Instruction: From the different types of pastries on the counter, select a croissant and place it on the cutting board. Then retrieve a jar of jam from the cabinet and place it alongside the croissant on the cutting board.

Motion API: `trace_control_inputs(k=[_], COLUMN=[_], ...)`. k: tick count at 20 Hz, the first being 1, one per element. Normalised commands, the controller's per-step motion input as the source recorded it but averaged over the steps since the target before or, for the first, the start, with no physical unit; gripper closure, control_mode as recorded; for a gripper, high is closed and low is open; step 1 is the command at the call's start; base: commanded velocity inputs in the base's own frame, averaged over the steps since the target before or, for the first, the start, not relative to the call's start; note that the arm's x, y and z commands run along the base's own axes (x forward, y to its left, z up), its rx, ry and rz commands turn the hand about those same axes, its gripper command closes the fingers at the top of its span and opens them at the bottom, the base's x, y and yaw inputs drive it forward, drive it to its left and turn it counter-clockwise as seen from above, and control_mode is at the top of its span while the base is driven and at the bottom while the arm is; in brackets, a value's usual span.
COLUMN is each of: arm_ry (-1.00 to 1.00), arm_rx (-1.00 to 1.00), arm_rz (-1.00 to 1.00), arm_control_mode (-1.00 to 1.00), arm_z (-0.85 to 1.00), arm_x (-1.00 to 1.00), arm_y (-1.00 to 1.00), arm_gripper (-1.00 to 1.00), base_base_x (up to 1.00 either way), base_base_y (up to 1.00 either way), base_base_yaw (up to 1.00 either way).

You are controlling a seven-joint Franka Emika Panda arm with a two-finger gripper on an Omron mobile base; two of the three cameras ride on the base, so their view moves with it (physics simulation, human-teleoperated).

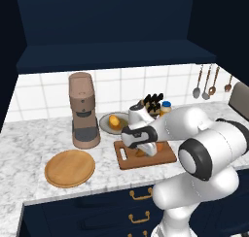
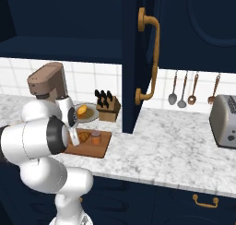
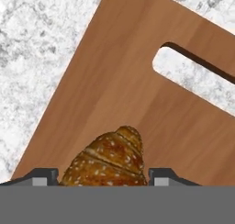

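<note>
Claw: I see the gripper [image 3: 103, 177] low over the board [image 3: 114, 81], one tip on each side of the croissant [image 3: 108, 161]. The gap matches the pastry's width; I cannot tell whether the tips press it or have let go.
Croissant: lies on the board, toward the slot-handle end, its tapered end pointing at the slot.
Board: on the counter [image 1: 29, 148], near its front edge, right of the round plate [image 1: 69, 168] and in front of the coffee machine [image 1: 83, 110].
Jar: an orange-brown jar [image 2: 96, 137] stands on the board just beside the croissant in the right base view, toward the end away from the slot.
Other pastry: the yellow-orange one [image 1: 114, 120] sits on a grey dish [image 1: 104, 124] behind the board, by the knife block [image 2: 108, 106].
Cabinet: door [image 2: 133, 58] stands open over the counter's middle.
Done, as I judge it: croissant on the board, jar alongside it.
Left, as I judge it: open the claw if needed and lift the arm clear.
</note>
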Motion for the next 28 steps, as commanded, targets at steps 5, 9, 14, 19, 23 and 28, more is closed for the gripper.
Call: trace_control_inputs(k=[5, 9, 14, 19, 23, 28], arm_ry=[-0.07, 0.0, -0.02, -0.02, 0.05, 0.01], arm_rx=[0.0, 0.0, 0.01, 0.03, 0.06, 0.02], arm_rz=[-0.05, 0.0, 0.0, 0.0, 0.0, 0.0], arm_control_mode=[-1.0, -1.0, -1.0, -1.0, -1.0, -1.0], arm_z=[0.16, 0.17, 0.0, 0.85, 0.67, 0.29], arm_x=[-0.11, -0.02, 0.0, 0.0, -0.39, -0.71], arm_y=[-0.03, 0.0, 0.0, -0.02, 0.0, -0.12], arm_gripper=[-1.0, -1.0, -1.0, -1.0, -1.0, -1.0], base_base_x=[0.0, 0.0, 0.0, 0.0, 0.0, 0.0], base_base_y=[0.0, 0.0, 0.0, 0.0, 0.0, 0.0], base_base_yaw=[0.0, 0.0, 0.0, 0.0, 0.0, 0.0])
